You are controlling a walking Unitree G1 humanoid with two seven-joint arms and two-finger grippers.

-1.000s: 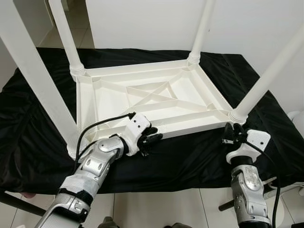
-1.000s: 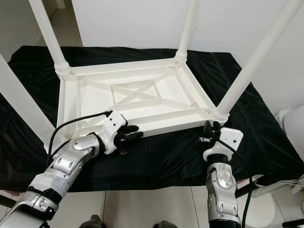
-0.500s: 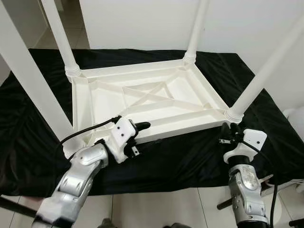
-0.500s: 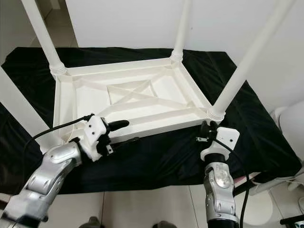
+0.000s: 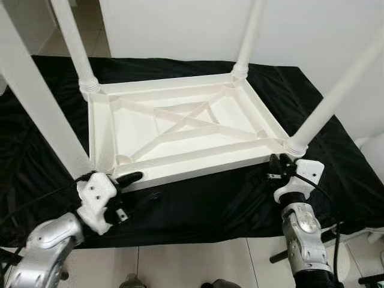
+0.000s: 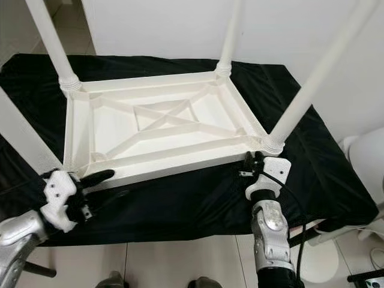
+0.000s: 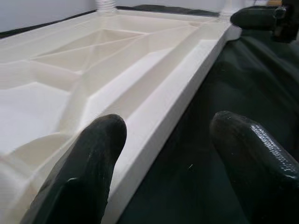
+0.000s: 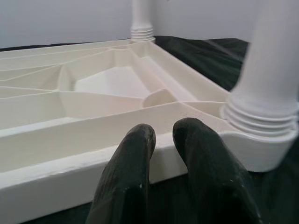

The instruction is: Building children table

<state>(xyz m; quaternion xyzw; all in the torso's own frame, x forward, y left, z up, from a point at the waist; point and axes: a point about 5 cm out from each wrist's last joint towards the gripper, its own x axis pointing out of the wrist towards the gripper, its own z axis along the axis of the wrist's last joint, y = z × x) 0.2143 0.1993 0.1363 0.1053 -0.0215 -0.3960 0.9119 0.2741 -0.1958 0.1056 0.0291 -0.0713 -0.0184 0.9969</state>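
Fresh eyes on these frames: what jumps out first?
An upside-down white table lies on a black cloth, its four legs pointing up. The left gripper is open at the near edge by the left corner. The right gripper sits shut against the near right corner, beside a leg.

No writing, label, brand mark or number can be read anywhere here. The upturned white table (image 5: 180, 129) is plain moulded plastic, its legs bare, and the black cloth (image 5: 336, 162) under it carries no print. The robot's arms and wrist housings show no legible marking either.
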